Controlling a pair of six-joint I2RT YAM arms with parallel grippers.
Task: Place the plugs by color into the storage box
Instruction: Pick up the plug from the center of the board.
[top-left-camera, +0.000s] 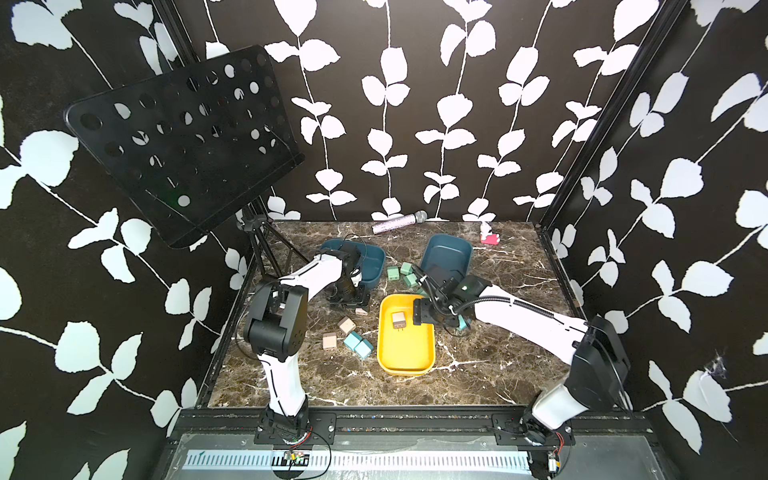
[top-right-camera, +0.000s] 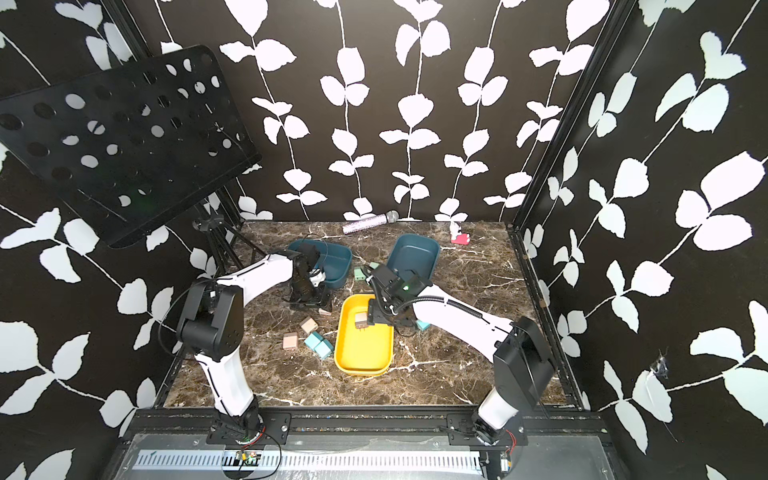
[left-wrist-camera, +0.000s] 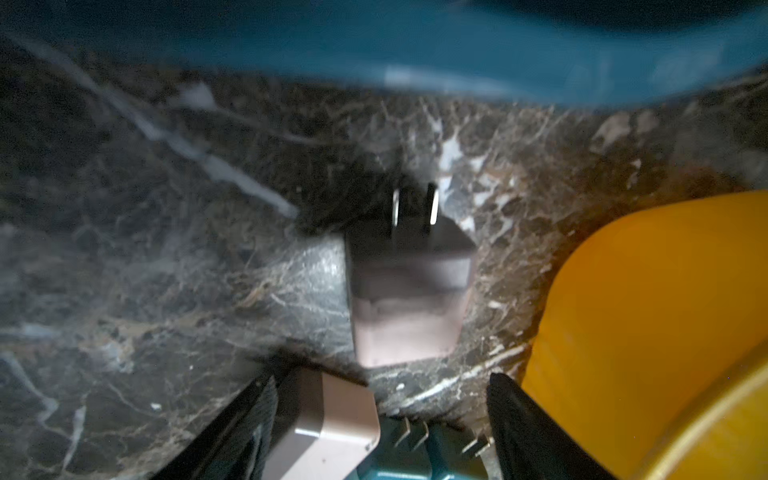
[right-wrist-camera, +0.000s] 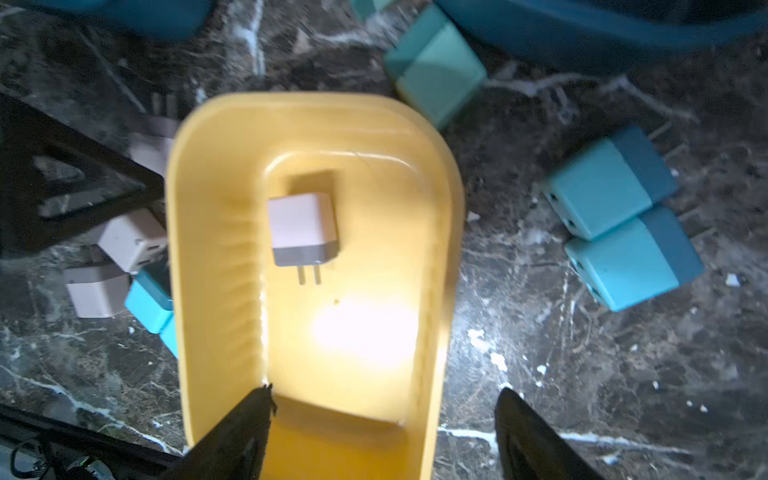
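- Marble tabletop (top-left-camera: 478, 374): 1 beige plug (left-wrist-camera: 409, 291) lies just ahead of the left gripper (left-wrist-camera: 382, 378), prongs pointing away, near the yellow box (left-wrist-camera: 644, 311).
- Left jaws apart, empty; right gripper (right-wrist-camera: 384, 388) likewise, over that box.

No readable text, labels or numbers anywhere.

We note glossy white shells on the left arm (top-left-camera: 311, 272) and right arm (top-left-camera: 536, 322), black joint housings, and a black ribbed cable hose (top-left-camera: 498, 297) running back from just behind the right gripper (right-wrist-camera: 384, 388), whose fingers (right-wrist-camera: 232, 436) are black and tapering.
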